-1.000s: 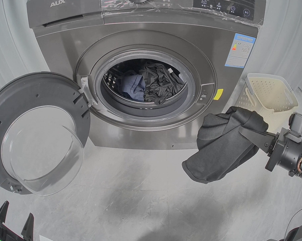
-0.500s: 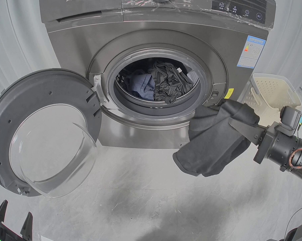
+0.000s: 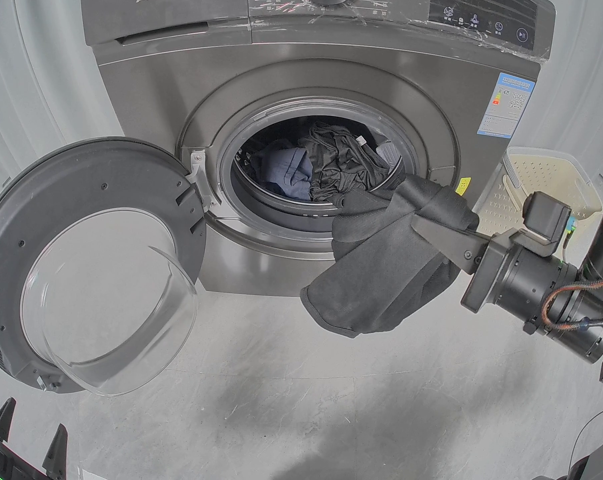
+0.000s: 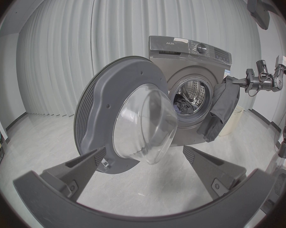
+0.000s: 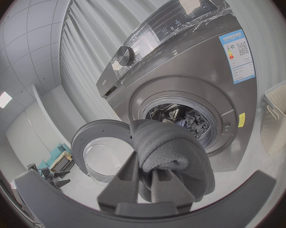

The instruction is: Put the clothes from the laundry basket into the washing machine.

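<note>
1. Fabric filled the right claw (image 3: 423,227) in the head view: its fingers were pinched on a bunched fold of a dark grey garment (image 3: 381,268), and the rest of the cloth hung loose below the claw.
2. Just ahead of that claw stood the washing machine (image 3: 148,95). Its round door (image 3: 81,188) was swung wide open, well apart from the claw on the far side of the opening.
3. The garment's upper fold lay in front of the lower rim of the opening. Whether it touched the rim could not be told.
4. Deeper in the drum, beyond the claw, lay a blue piece (image 3: 288,171) and a crumpled dark piece (image 3: 338,161), touching each other.
5. A pale laundry basket (image 3: 555,175) stood behind the claw, beside the machine's corner.
6. The left claw (image 3: 33,418) sat low and well apart from the right claw, its fingers spread.
7. In the left wrist view, the left claw's two fingers stood wide apart and gripped nothing. The open door was near ahead of them, with the machine behind it. Farther off, the right claw held the garment up before the machine's front, beside the opening.
8. In the right wrist view, the right claw's fingers were pressed together on the garment, which bulged over their tips. The open drum with its clothes lay straight beyond the claw, and the basket stood off to one side.
</note>
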Robot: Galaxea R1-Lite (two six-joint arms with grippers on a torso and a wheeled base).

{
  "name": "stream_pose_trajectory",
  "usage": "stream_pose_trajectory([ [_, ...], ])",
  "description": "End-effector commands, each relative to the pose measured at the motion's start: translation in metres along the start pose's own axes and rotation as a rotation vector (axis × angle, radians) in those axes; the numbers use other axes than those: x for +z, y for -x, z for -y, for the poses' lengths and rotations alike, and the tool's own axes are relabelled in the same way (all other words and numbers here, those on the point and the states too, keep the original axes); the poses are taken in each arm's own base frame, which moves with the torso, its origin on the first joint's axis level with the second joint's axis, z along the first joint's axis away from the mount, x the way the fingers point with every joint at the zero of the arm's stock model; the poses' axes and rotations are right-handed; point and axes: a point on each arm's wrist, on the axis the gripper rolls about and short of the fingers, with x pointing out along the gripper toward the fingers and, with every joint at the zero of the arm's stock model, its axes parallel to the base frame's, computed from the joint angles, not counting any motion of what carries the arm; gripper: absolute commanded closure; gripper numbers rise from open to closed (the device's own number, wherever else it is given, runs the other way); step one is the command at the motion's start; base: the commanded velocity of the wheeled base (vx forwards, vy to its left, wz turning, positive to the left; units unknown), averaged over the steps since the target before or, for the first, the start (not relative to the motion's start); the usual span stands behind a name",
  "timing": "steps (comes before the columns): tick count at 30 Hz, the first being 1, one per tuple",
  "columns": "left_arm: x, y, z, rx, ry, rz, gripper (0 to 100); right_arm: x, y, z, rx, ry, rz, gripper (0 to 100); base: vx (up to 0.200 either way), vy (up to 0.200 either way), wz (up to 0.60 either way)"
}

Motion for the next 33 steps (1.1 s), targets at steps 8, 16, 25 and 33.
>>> stream_pose_trajectory([
  [8, -0.005, 0.0, 0.0, 0.009, 0.013, 0.0, 0, -0.005, -0.024, -0.007, 0.011, -0.031, -0.014, 100, 0.0, 0.0, 0.0],
  [16, 0.013, 0.004, 0.0, -0.006, 0.019, 0.101, 0, -0.004, -0.033, -0.007, -0.029, -0.057, 0.005, 100, 0.0, 0.0, 0.0],
  [25, 0.069, -0.015, 0.007, -0.355, 0.062, -0.014, 0, 0.004, -0.043, -0.012, 0.01, -0.093, 0.097, 100, 0.0, 0.0, 0.0],
  [33, 0.083, -0.067, 0.011, -0.513, 0.077, -0.151, 0, -0.01, -0.059, -0.008, -0.059, -0.074, 0.12, 100, 0.0, 0.0, 0.0],
])
